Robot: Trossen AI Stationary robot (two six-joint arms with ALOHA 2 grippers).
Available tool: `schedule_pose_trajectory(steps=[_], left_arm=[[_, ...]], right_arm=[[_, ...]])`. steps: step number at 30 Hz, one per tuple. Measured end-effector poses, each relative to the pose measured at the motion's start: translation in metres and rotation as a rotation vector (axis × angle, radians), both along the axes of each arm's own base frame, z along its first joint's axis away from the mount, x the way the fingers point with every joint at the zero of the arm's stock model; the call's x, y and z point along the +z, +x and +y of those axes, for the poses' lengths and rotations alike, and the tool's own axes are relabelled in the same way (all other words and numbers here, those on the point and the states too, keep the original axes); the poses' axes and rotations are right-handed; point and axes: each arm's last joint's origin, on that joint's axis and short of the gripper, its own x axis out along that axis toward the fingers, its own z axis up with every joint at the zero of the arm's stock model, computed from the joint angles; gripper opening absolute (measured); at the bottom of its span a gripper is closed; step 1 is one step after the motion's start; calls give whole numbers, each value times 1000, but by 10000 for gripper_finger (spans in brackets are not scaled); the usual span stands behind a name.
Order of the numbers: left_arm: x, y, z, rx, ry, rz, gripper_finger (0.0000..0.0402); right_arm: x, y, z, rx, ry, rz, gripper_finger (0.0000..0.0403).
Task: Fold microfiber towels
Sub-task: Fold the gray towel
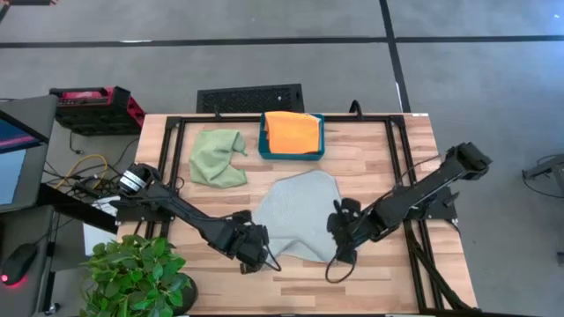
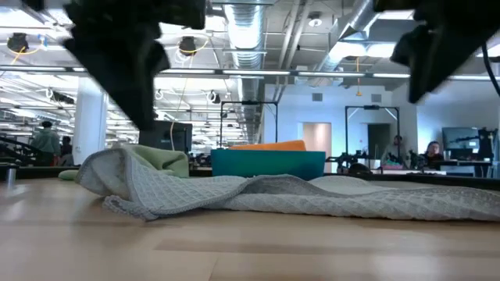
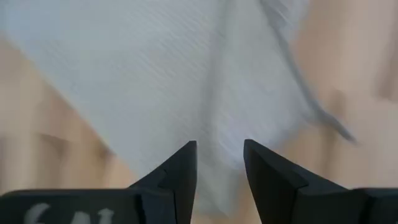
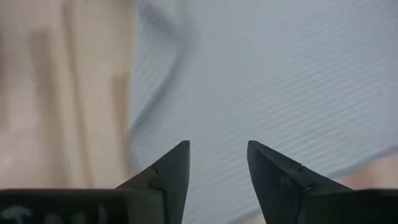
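Note:
A pale grey towel (image 1: pixel 298 216) lies spread on the wooden table, rumpled at its near left corner (image 2: pixel 125 195). My left gripper (image 1: pixel 256 249) hovers open above that corner (image 3: pixel 219 149). My right gripper (image 1: pixel 342 231) hovers open above the towel's near right edge (image 4: pixel 217 149). A light green towel (image 1: pixel 218 157) lies crumpled at the far left. An orange towel (image 1: pixel 293 132) lies in the teal tray (image 1: pixel 264 150). The second grey towel is out of view.
The teal tray stands at the table's far middle. A black metal frame (image 1: pixel 176 132) runs round the table top. A potted plant (image 1: pixel 137 273) stands at the near left corner. Bare wood lies along the near edge (image 1: pixel 352 282).

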Motion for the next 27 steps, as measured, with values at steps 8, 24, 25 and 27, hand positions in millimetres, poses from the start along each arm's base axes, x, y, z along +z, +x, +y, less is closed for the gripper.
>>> schedule_pose_trajectory(steps=[8, 24, 25, 27], left_arm=[[-13, 9, 31, 117, 146, -20, 126], [-21, 19, 83, 268, 279, -20, 126], [-22, 19, 83, 262, 257, -9, 126], [-23, 19, 80, 219, 202, 23, 126]], right_arm=[[4, 4, -23, -97, -144, -54, 178], [-87, 51, -50, -54, -154, 154, 154], [-91, 52, -49, -49, -151, 166, 153], [-97, 50, -48, -44, -167, 204, 151]])
